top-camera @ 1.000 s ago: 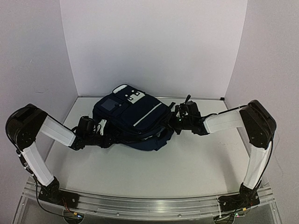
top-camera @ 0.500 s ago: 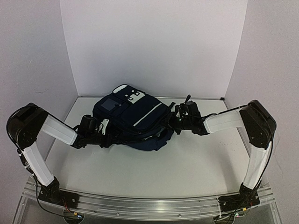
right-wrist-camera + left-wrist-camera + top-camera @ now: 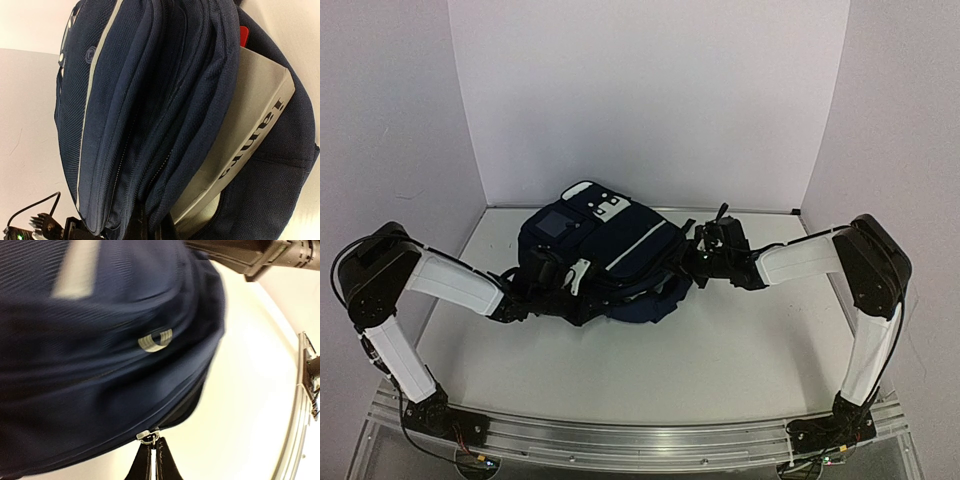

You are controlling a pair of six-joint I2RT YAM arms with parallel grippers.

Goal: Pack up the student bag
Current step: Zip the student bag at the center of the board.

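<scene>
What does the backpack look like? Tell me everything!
The student bag is dark navy fabric with pale stripes, white buckles and a square patch. It lies on the table, main pocket unzipped, a grey book poking out. The left gripper pinches its zip pull; the right gripper grips its open edge.

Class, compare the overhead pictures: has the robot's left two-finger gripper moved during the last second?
Yes. The left gripper has slid rightward along the near side of the dark navy striped fabric backpack, away from the white left wall.

Student bag (image 3: 620,245) blocks table (image 3: 700,370) centre; left pincer (image 3: 153,445), right pincer (image 3: 688,265) crowd its sides; near table strip free.
</scene>
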